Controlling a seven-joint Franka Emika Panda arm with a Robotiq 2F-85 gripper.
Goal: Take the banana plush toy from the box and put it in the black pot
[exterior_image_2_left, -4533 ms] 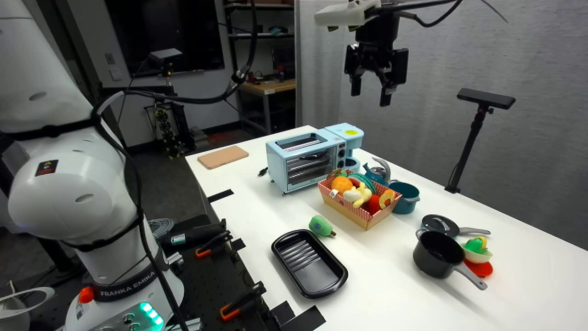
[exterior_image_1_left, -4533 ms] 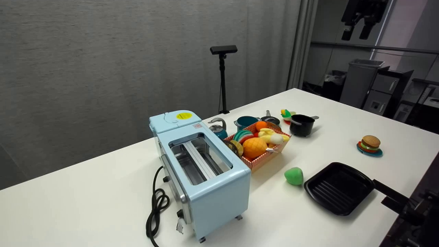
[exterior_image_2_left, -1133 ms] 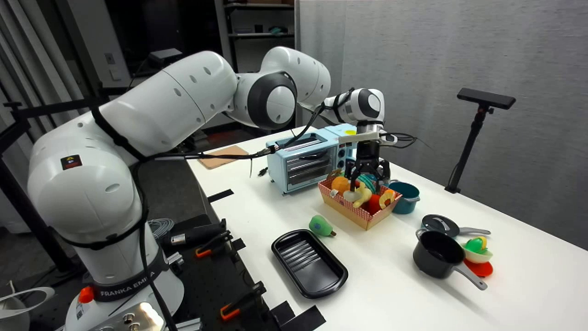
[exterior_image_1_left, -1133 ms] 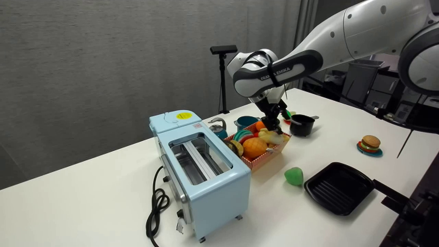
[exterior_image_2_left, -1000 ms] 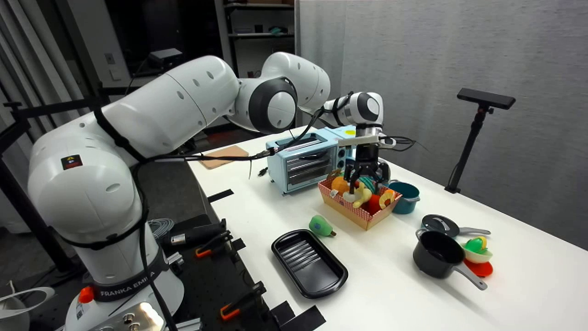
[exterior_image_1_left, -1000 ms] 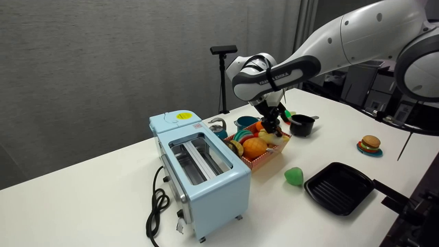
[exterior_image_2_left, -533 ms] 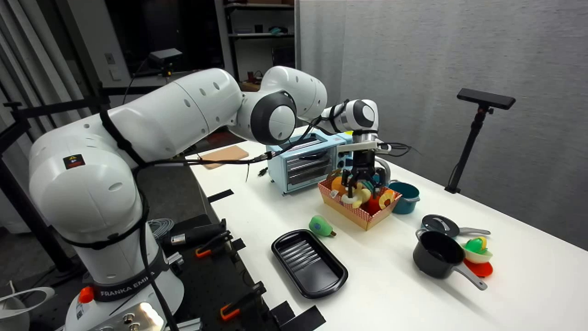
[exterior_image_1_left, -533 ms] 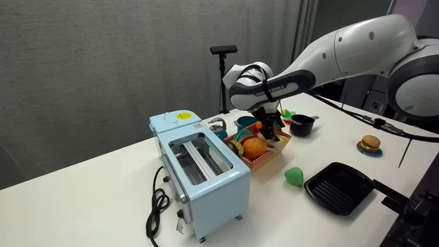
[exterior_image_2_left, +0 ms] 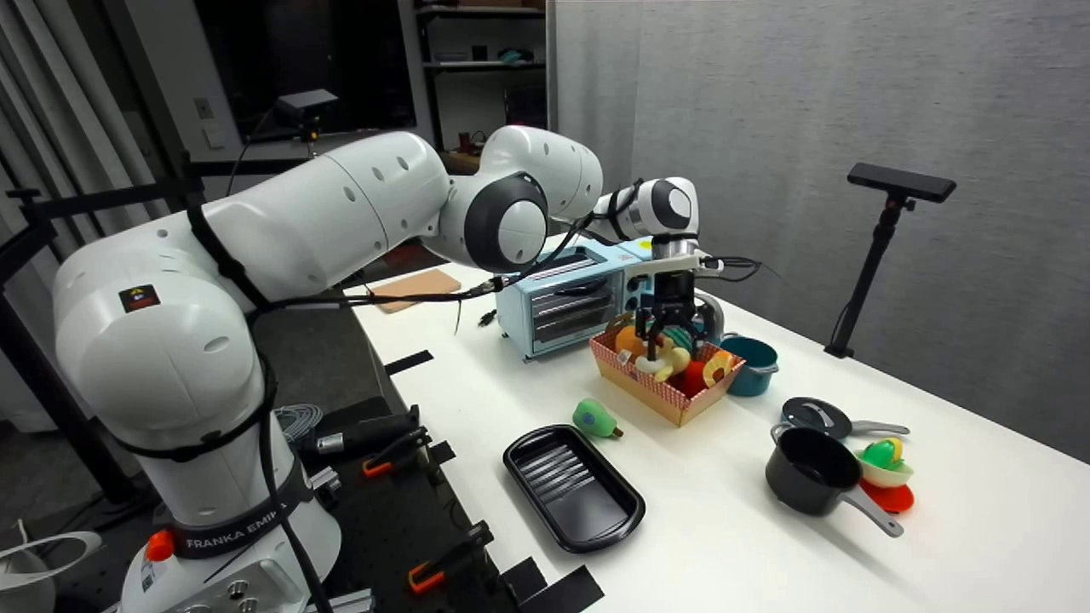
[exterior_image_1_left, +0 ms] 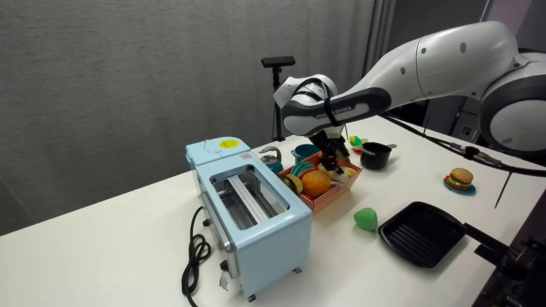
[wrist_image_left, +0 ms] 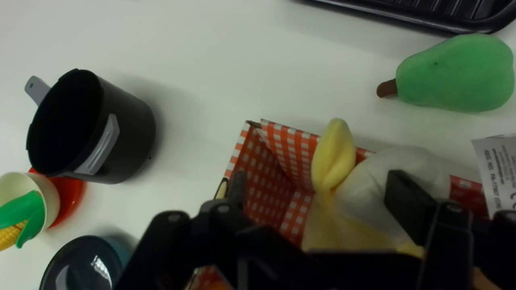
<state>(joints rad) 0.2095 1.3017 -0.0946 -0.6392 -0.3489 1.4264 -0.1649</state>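
The banana plush toy [wrist_image_left: 333,161] lies at one end of the box. Its yellow peel flaps spread around a white rounded part; it also shows in both exterior views [exterior_image_1_left: 351,171] [exterior_image_2_left: 679,358]. The box [wrist_image_left: 258,177] has red-and-white checked walls and other toy fruits [exterior_image_2_left: 634,390]. My gripper [wrist_image_left: 318,191] is open, with its fingers apart over the banana. One finger overlaps the white part; I cannot tell whether it touches. The other finger is by the box's end wall. The black pot [wrist_image_left: 131,133] stands beyond that end, upright, handle pointing away [exterior_image_2_left: 805,481] [exterior_image_1_left: 374,157].
A light-blue toaster [exterior_image_1_left: 273,260] stands beside the box. A green pear toy [wrist_image_left: 459,72] and a black grill pan [exterior_image_2_left: 575,489] lie in front. A teal pot [exterior_image_2_left: 749,366], a dark pan [exterior_image_2_left: 813,417] and a small bowl [exterior_image_2_left: 886,472] stand nearby.
The arm has come down from above the table into the box. Over the last second the gripper lowered onto the banana toy, then rose very slightly and shifted toward the toaster. It is starting to close.
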